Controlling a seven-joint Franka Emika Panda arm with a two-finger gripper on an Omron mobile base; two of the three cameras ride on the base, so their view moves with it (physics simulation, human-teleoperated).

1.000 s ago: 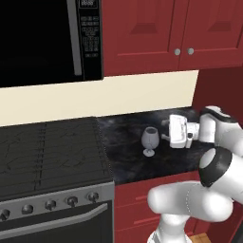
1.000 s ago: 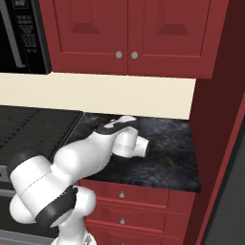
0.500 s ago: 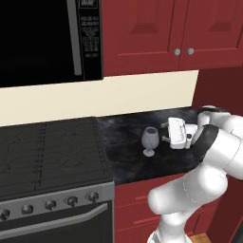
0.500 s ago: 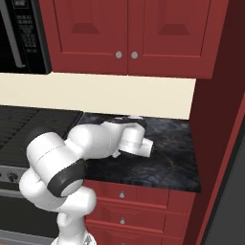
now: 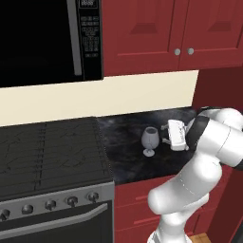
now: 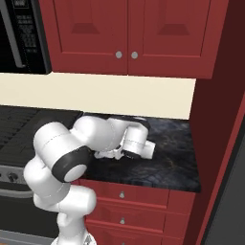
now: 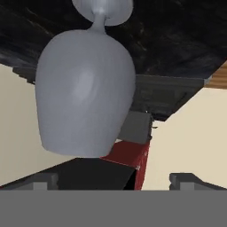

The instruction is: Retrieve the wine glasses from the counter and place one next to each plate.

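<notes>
The reach for the first wine glass (image 5: pixel 150 140) is in hand: it stands upright on the black tabletop (image 5: pixel 123 142) just right of the stove (image 5: pixel 50 156), the pincer (image 5: pixel 167 134) spread wide just beside its bowl, and next it must advance around the bowl and clench.

In the right base view the arm (image 6: pixel 95 139) covers the wine glass. In the hand view the glass's foot (image 7: pixel 103 11) is cut off by the top edge.
</notes>
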